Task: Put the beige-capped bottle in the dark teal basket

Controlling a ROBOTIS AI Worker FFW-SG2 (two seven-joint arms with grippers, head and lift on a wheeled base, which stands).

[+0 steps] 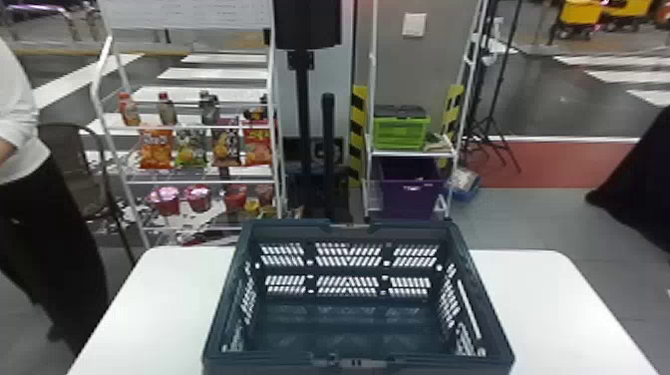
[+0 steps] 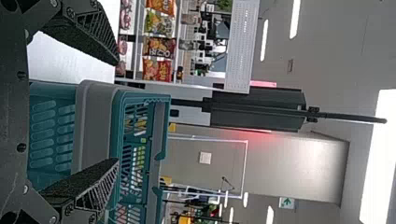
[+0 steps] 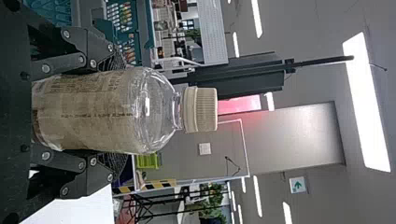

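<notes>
While right hand [image 3: 114, 113] grips beige-capped bottle [image 3: 156, 112] | base hidden | left hand [image 2: 117, 111] open

- Beige-capped bottle [image 3: 105, 112], upright, clasped between the right tool's [image 3: 114, 112] fingers
- Part of the dark teal basket [image 3: 144, 23]
- White tabletop [image 3: 84, 211]
- Green crate [image 3: 148, 161] behind

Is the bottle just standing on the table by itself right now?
No, the bottle is held in the right gripper, between its two fingers, with its beige cap on.
</notes>
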